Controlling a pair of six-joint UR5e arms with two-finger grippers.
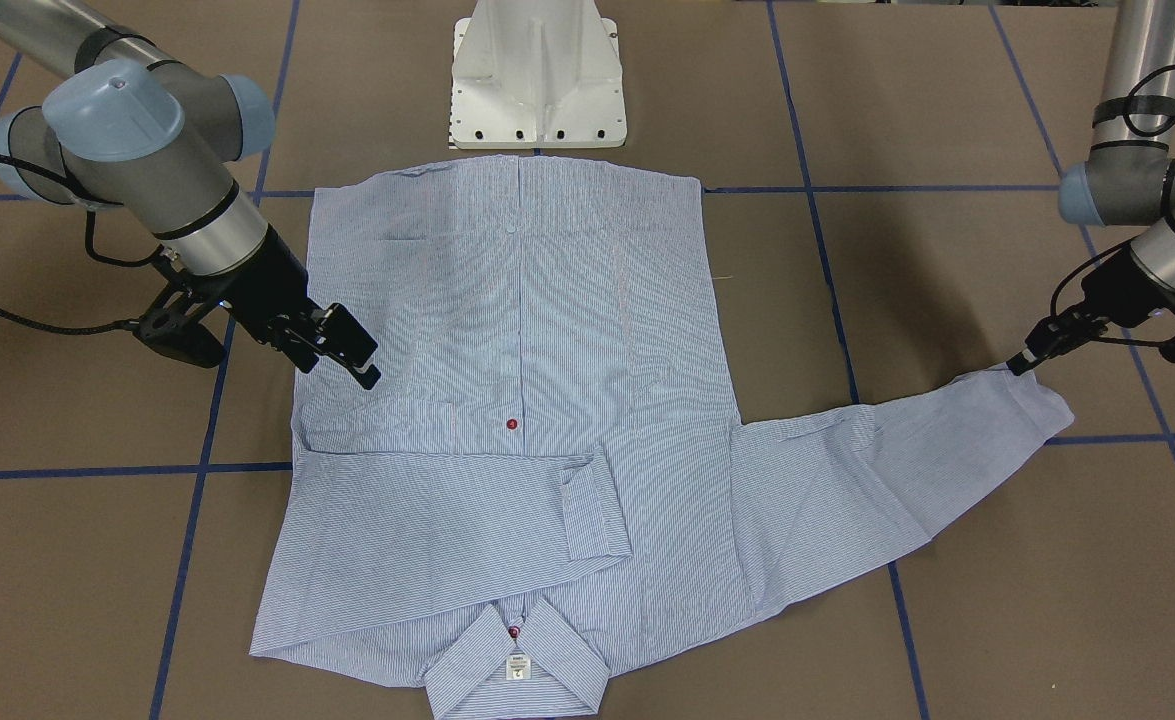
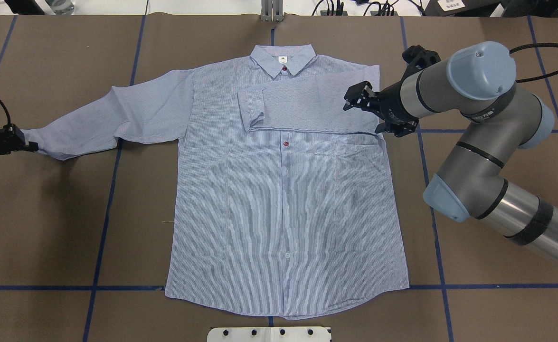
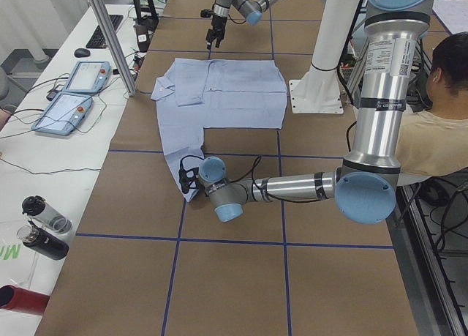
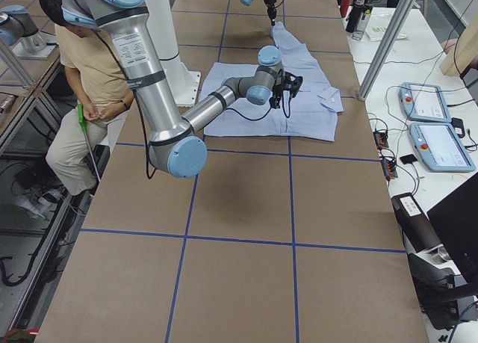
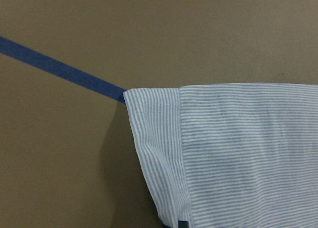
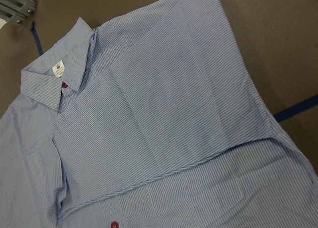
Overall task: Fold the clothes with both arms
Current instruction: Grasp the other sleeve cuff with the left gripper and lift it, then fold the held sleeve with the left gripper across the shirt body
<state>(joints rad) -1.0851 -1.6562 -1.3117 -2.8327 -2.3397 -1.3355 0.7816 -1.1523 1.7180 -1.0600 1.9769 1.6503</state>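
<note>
shirt (image 2: 283, 190) flat, front up, mid-tabletop (image 2: 46, 237), collar toward the far edge | done: right-hand sleeve (image 2: 307, 107) folded across the chest | to do, I'd say: left-hand sleeve (image 2: 117, 118), stretched toward the tabletop's left end, then the body folds | left gripper (image 1: 1019, 364) jaws look pinched on that sleeve's cuff | right gripper (image 2: 354, 97) jaws apart, empty, over the right shoulder
</note>
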